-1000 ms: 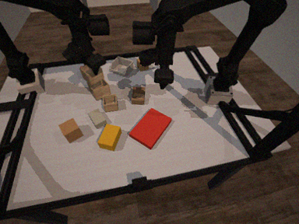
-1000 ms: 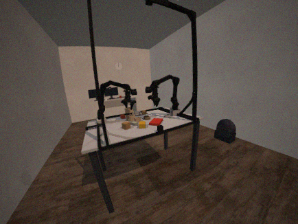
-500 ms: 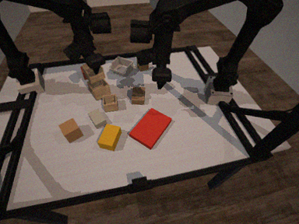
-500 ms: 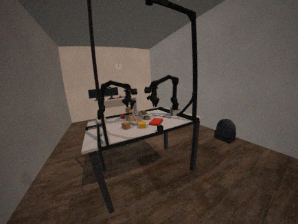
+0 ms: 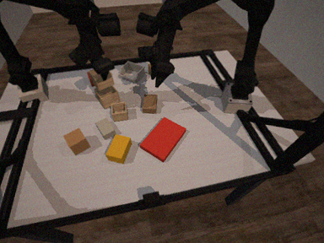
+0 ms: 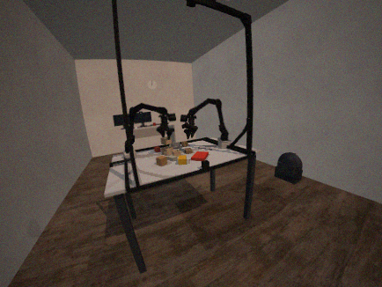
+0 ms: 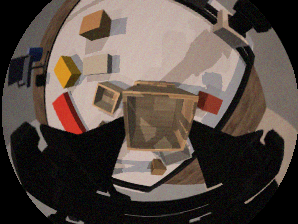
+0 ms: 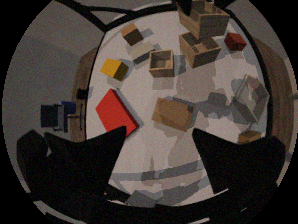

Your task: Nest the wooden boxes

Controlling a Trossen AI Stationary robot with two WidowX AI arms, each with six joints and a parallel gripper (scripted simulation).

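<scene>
Left claw [image 5: 104,75] [image 6: 165,134] [image 7: 159,131] holding a wooden box [image 5: 104,82] [image 6: 165,141] [image 7: 160,122] [image 8: 206,20] near the worktop's [image 5: 142,181] [image 6: 150,173] [image 7: 150,40] [image 8: 150,90] far edge.

Just below it in the view is an open wooden box [image 5: 108,98] [image 6: 167,151] [image 8: 199,49], then a smaller open box [image 5: 119,112] [image 6: 176,153] [image 7: 106,98] [image 8: 161,64], mouth up; a brown box [image 5: 150,103] [image 6: 188,150] [image 8: 173,114] lies to their right, a gray open tray [image 5: 132,72] [image 7: 175,154] [image 8: 251,99] behind. The right claw [image 5: 160,81] [image 6: 190,133] [image 8: 160,131] hangs apart from them. Nearer the front are a beige block [image 5: 105,128] [image 7: 97,64] [image 8: 142,51], an orange-brown block [image 5: 77,141] [image 6: 161,161] [image 7: 95,25] [image 8: 132,34], a yellow block [image 5: 119,149] [image 6: 182,160] [image 7: 67,71] [image 8: 114,69] and a flat red slab [image 5: 163,139] [image 6: 200,156] [image 7: 69,114] [image 8: 116,112].
</scene>
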